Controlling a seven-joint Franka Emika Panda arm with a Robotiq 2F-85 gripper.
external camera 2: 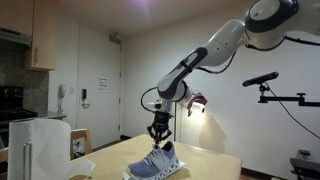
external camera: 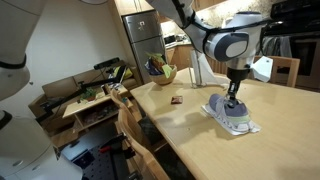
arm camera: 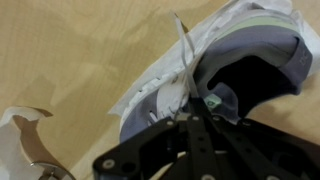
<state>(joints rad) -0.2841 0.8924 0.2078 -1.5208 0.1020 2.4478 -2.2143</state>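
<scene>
So the claw (external camera: 233, 97) is parked right on top of the sneaker (external camera: 232, 116), fingers clenched tight. In the wrist view it looks like they're pinched on a lace (arm camera: 186, 62), a thin white strand running up from the claw tips past the sneaker's opening. The sneaker sits flat on its sole on a white sheet (external camera: 252, 128), over on the right part of the worktop (external camera: 190, 145). In both exterior views the arm (external camera 2: 215, 50) comes down pretty much vertical onto the laced area.

Progress-wise, my read: the reach and the grab on the lace are done, the actual pull isn't. The sneaker is flat on the sheet, not lifted. I can't tell whether any knot has come loose, it's too blurry for that. The bowl (external camera: 160, 72) and a small dark thing (external camera: 176, 100) sit well apart toward the far left, nothing touching them.
</scene>
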